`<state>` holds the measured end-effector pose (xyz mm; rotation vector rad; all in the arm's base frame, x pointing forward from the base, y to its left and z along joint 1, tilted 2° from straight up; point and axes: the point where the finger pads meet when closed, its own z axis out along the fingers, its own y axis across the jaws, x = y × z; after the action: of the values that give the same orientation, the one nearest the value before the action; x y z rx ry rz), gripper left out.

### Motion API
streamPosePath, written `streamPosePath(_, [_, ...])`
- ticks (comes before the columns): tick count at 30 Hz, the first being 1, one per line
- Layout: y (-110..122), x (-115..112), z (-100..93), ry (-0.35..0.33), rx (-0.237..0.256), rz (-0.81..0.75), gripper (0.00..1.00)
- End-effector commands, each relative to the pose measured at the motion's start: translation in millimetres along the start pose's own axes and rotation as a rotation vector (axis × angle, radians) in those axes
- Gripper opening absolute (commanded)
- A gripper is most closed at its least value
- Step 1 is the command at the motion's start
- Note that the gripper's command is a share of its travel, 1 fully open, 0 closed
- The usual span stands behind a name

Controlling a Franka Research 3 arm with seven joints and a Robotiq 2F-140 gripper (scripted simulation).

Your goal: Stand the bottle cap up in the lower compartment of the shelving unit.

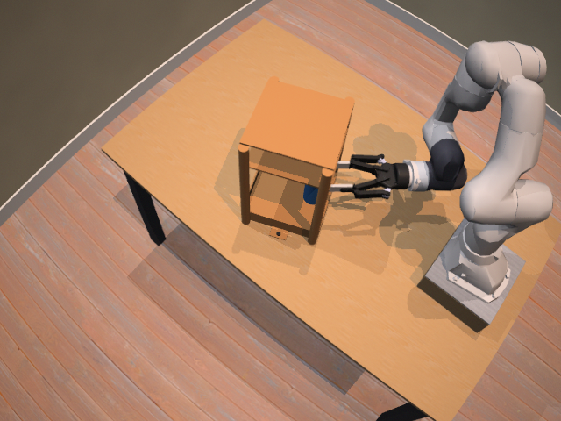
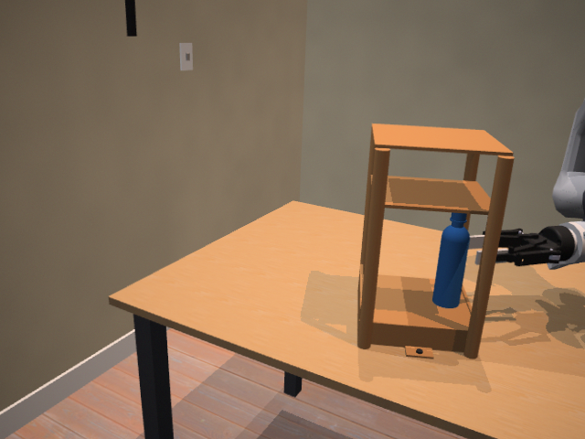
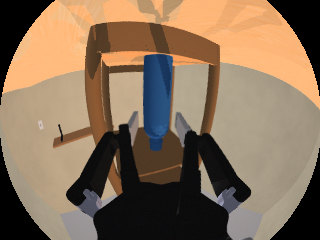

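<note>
Your hand [image 1: 338, 175] [image 2: 476, 249] [image 3: 157, 118] part-open, holding nothing; crooked retreat could clip blue bottle [image 1: 310, 195] [image 2: 451, 266] [image 3: 158, 95], toppling it.

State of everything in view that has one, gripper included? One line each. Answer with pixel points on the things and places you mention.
Bottle [image 1: 310, 195] [image 2: 451, 266] [image 3: 158, 95]: upright, cap up, on the lower compartment's floor.
Gripper [image 1: 336, 175] [image 2: 473, 250] [image 3: 157, 118]: jaws part open, holding nothing.
Arm [image 1: 521, 103] [image 2: 570, 188]: reaching toward the unit's front, clear of the table.
Shelving unit [image 1: 244, 185] [image 2: 375, 245] [image 3: 93, 100]: upright, open-sided.
Wall switch [image 2: 186, 57] [image 3: 40, 125]: cannot tell on or off.
</note>
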<state>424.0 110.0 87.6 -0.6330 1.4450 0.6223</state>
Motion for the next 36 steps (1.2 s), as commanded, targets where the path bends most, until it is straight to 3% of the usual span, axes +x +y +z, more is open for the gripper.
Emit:
streamPosePath(1, [0.2, -1.4, -1.9, -0.003, 0.000, -0.007, 0.44])
streamPosePath(9, [0.2, -1.4, -8.4, -0.003, 0.000, -0.007, 0.44])
streamPosePath(23, [0.2, -1.3, -36.4, -0.003, 0.000, -0.007, 0.44])
streamPosePath(36, [0.2, -1.1, -74.5, -0.003, 0.000, -0.007, 0.44])
